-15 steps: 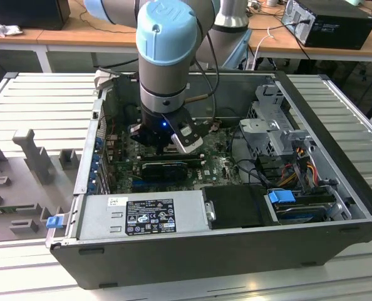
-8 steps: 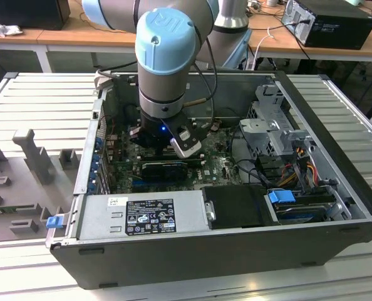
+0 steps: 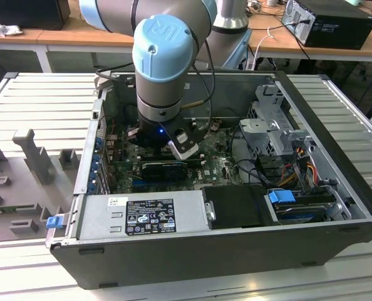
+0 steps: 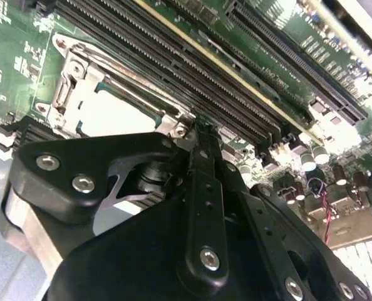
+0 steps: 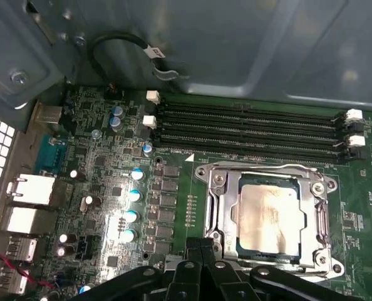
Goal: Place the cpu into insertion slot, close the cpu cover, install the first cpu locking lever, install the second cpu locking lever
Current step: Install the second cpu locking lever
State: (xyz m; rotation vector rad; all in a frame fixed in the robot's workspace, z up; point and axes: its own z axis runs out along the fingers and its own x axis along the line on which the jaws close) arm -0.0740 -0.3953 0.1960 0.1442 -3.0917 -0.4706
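One cpu (image 5: 268,217) already sits in the one insertion slot (image 5: 220,207) with the cpu cover (image 5: 317,216) down around it, I think, though glare makes that iffy. The tool (image 5: 201,248) hovers at the socket's edge, fingers pressed together, pinching nothing. Chip's light, rigid, fragile underneath, so edges only; four memory slots (image 5: 248,125) beside it.

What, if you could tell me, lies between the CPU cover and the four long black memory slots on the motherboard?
In the first wrist view, only a narrow strip of bare green board separates the cpu cover from the nearest memory slots.
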